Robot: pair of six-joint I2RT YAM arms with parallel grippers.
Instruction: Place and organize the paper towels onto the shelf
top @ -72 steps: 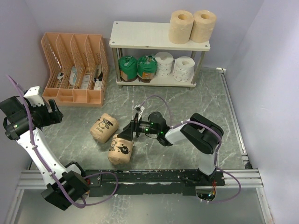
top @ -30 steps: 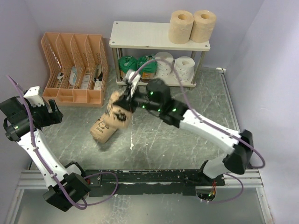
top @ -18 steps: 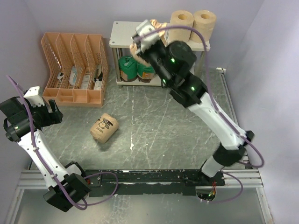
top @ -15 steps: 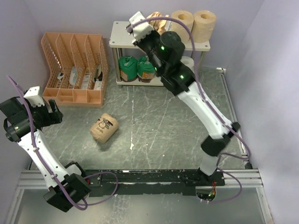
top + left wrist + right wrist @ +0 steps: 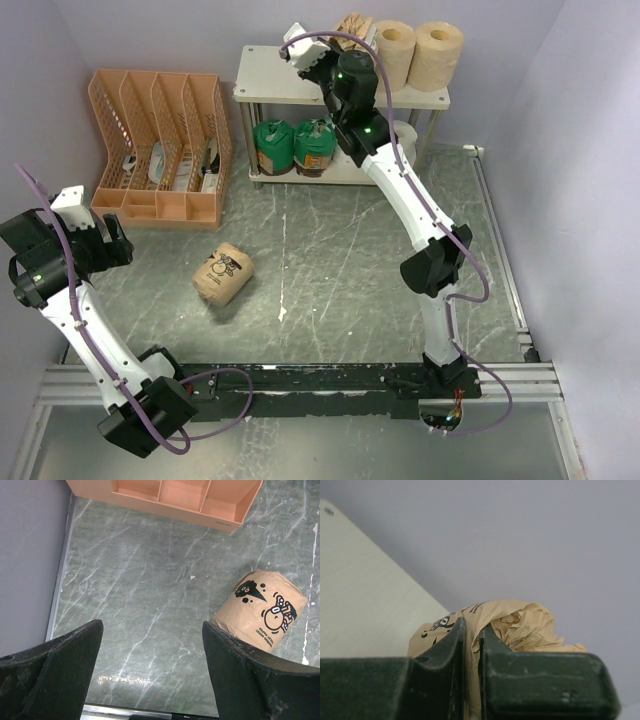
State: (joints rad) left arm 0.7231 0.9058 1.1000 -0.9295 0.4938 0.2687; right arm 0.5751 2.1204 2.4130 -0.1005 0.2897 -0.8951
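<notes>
shelf (image 5: 300, 75): top board's left part bare.
plain tan rolls (image 5: 412, 55): shelf top, right end.
held printed roll (image 5: 352, 24): at shelf top, just left of plain tan rolls; light, soft, wrapper crumples.
loose printed roll (image 5: 260, 611): front-left of shelf; grip mid-body (not crumpled end).
right gripper (image 5: 471, 645): pinching held printed roll's wrapper.
left gripper (image 5: 152, 630): spread, empty.

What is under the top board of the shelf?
Two green-topped rolls stand there. The right arm covers the rest, except a bit of one white roll.

Jaws pinching a tan-wrapped paper towel roll (image 5: 520, 627) by the shelf board (image 5: 365, 595)
Two dark jaws stand almost together on the crumpled wrap, black prints showing just left of them; the off-white board lies lower left, grey-lilac wall (image 5: 495, 535) behind
</notes>
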